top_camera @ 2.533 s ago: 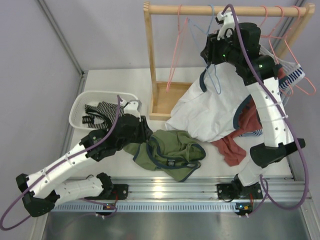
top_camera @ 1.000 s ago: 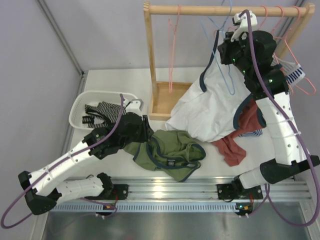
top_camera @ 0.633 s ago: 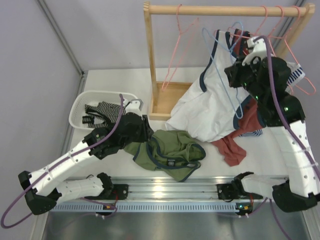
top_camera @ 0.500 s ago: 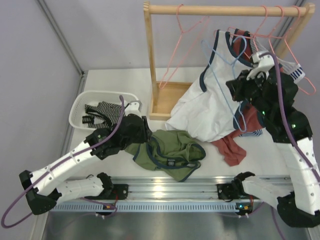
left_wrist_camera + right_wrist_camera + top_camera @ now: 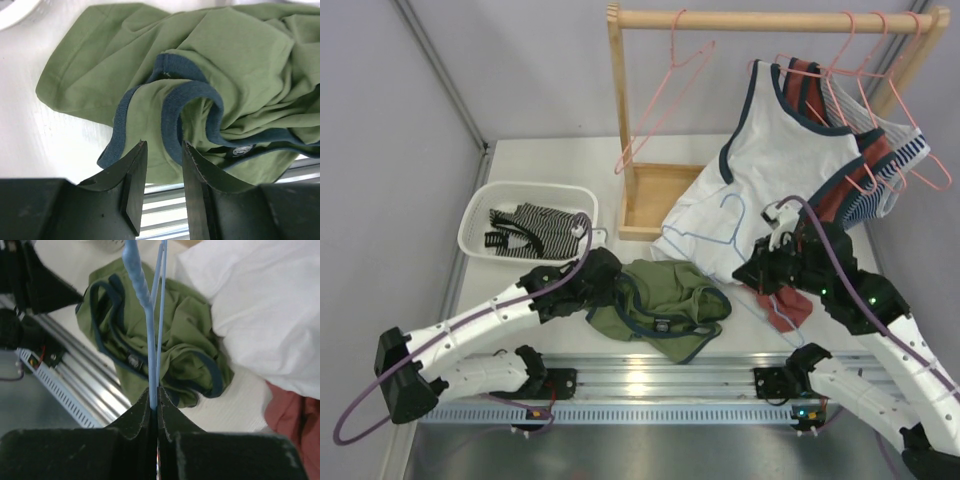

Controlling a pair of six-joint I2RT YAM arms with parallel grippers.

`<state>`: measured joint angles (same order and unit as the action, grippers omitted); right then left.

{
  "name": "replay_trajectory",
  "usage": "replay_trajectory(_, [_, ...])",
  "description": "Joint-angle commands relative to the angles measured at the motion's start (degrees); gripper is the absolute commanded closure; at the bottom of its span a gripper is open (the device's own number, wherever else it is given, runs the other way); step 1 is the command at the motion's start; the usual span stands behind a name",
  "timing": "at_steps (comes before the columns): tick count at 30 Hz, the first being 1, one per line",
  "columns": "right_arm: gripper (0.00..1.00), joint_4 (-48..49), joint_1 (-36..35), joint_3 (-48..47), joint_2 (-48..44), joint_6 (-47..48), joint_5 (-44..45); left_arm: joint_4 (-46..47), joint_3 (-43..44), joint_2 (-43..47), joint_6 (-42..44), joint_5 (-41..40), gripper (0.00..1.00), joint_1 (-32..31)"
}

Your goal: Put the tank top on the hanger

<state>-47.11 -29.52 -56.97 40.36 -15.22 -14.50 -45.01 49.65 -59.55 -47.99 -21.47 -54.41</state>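
Note:
The olive-green tank top lies crumpled on the table near the front, navy trim showing. My left gripper is at its left edge. The jaws are open, above the tank top, and do not pinch it. My right gripper is shut on the thin light-blue hanger. It holds the hanger low over the table just right of the tank top, with the hook pointing toward the back.
A wooden rack stands at the back with pink hangers and a white navy-trimmed top. A red garment lies under my right arm. A white basket holds a striped garment. A metal rail lines the front edge.
My right arm has carried the blue hanger off the rod, down and forward to beside the tank top. My left gripper has edged closer onto the tank top's left side.

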Motion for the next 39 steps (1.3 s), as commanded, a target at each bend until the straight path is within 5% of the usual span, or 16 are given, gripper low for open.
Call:
replay_trajectory(1, [1.00, 1.06, -7.03, 0.63, -2.47, -4.80, 0.77, 3.00, -0.61, -1.71, -0.18, 0.55, 0.61, 0.01])
replay_trajectory(5, [1.00, 0.44, -12.83, 0.46, -3.27, -6.48, 2.29, 4.41, -0.34, -3.73, 1.05, 1.08, 0.61, -0.08])
replay_trajectory(16, [1.00, -0.79, -14.08, 3.71, -6.17, -6.22, -1.23, 3.71, 2.03, -8.91, 2.64, -2.52, 0.60, -0.78])
replay_trajectory(20, [1.00, -1.40, -14.16, 4.23, -6.78, -5.87, -2.98, 2.83, 2.65, -10.32, 2.37, -3.57, 0.74, -0.96])
replay_trajectory(24, [1.00, -0.61, -14.16, 5.11, -7.05, -5.87, -6.93, 1.86, 3.79, -10.15, 1.93, -4.27, 1.00, -1.48])
replay_trajectory(39, [1.00, 7.20, -15.74, 9.51, -4.42, -7.45, -10.28, -3.15, 8.80, -9.09, 2.02, -4.45, 1.00, -2.19])
